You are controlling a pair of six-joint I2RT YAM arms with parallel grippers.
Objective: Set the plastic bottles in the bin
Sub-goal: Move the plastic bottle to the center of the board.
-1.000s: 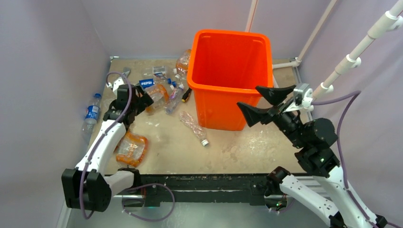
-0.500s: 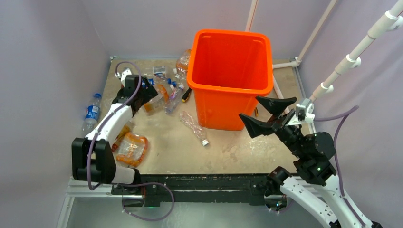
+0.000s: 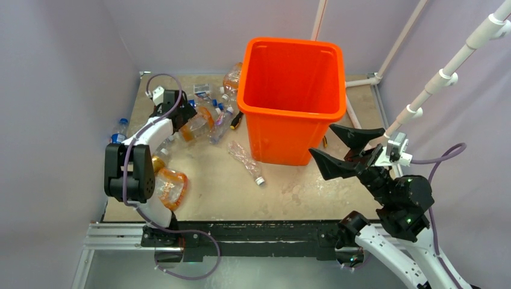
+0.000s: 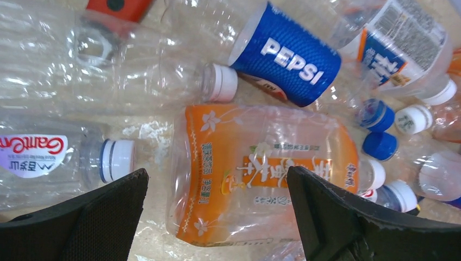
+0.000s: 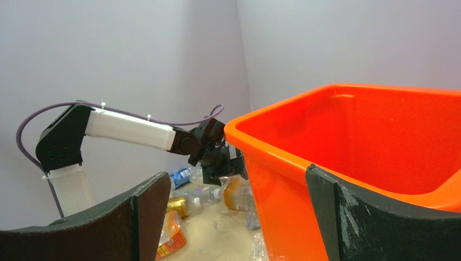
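Left jaws stand wide apart, empty, over an orange-label bottle (image 4: 261, 174) lying mid-frame on the surface (image 3: 301, 192). The jaw at lower right seems above its body, so coming down could pin or skid it, or snag the Pepsi bottle (image 4: 285, 54) crowding above. Right jaws gape empty beside the bin (image 3: 280, 138) — upper centre, overhead.

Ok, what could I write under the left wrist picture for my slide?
Open left gripper hovers over an orange-labelled bottle, with a Pepsi bottle lying next to it.
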